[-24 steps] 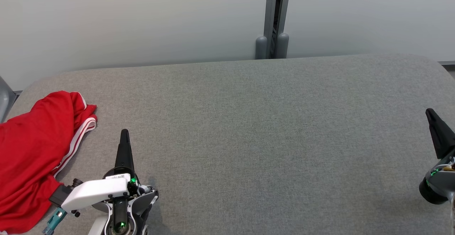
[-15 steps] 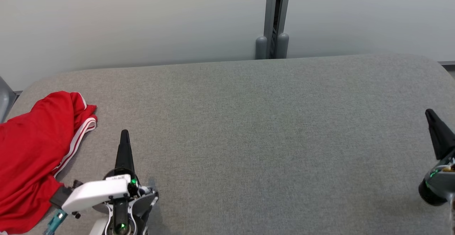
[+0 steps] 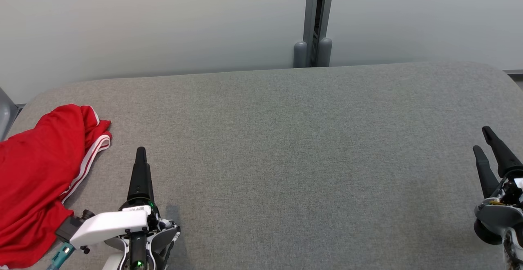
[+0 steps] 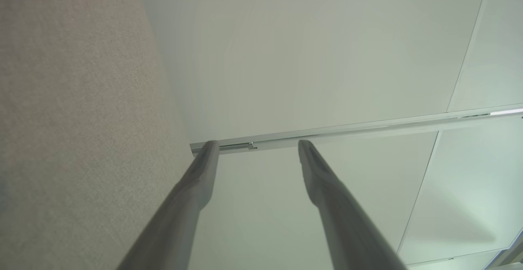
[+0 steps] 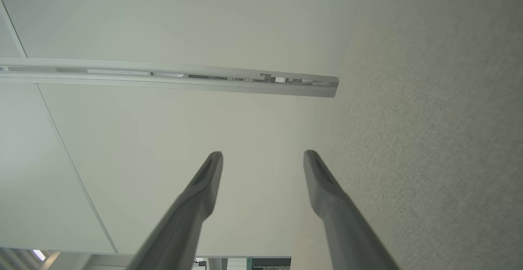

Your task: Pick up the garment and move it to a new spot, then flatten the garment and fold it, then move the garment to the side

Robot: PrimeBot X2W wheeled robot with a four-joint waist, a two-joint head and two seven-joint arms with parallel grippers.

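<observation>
A crumpled red garment (image 3: 36,172) with white trim lies at the left end of the grey padded table (image 3: 286,147), running off the head view's left edge. My left gripper (image 3: 141,152) stands to its right near the front edge, apart from the cloth. In the left wrist view its fingers (image 4: 255,145) are spread and hold nothing. My right gripper (image 3: 483,139) is at the far right edge of the table. Its two fingers (image 5: 261,155) are parted and empty in the right wrist view.
A pale wall runs behind the table, with a grey vertical post (image 3: 316,21) at the middle of the far edge. A grey object (image 3: 5,114) pokes in at the far left, beside the garment. The wide grey surface stretches between the two grippers.
My right gripper has opened, so both of its fingers now show in the head view where one dark tip showed before. The left gripper has shifted slightly. The garment has not moved.
</observation>
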